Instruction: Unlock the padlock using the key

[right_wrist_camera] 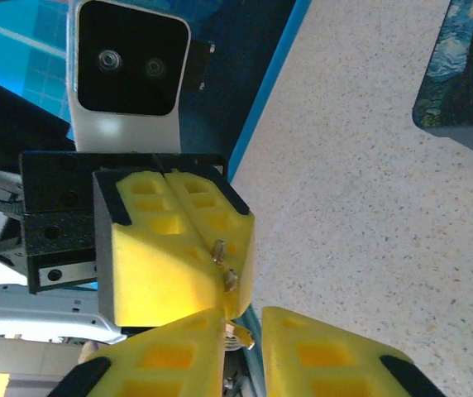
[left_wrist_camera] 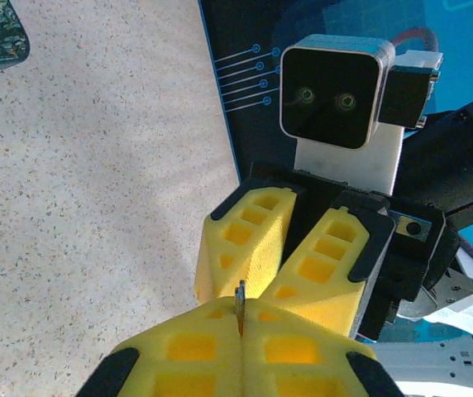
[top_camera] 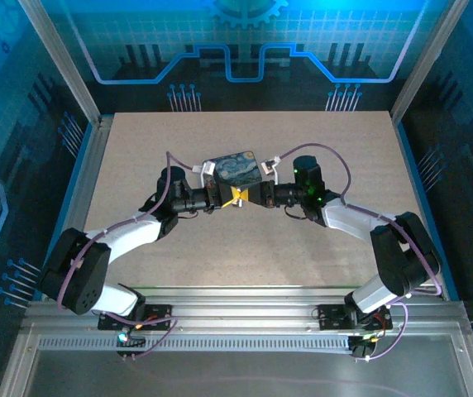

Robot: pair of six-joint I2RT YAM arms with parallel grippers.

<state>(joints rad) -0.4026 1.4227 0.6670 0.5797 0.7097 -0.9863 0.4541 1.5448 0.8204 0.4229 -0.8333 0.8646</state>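
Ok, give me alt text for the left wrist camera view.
The left hand, shut, pinches a thin metal sliver at the bottom edge. Facing it, the right hand holds its yellow fingers apart, its wrist camera above, speckled table to the left.

Table (top_camera: 137, 149): matt, speckled, fine-grained, stone-like. Finger pads (left_wrist_camera: 257, 256): yellow, matt, foam-like, honeycombed with cells. Key (left_wrist_camera: 240, 296): thin dull grey metal. Box (right_wrist_camera: 468, 74): painted, faint sheen. Wrist camera housing (left_wrist_camera: 336, 83): smooth plastic, glossy black face. Near rail (top_camera: 245, 318): brushed aluminium.

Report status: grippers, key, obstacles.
Left gripper shut on thin metal sliver, likely the key. Right gripper open, tips at the sliver. Painted box just behind, not blocking.
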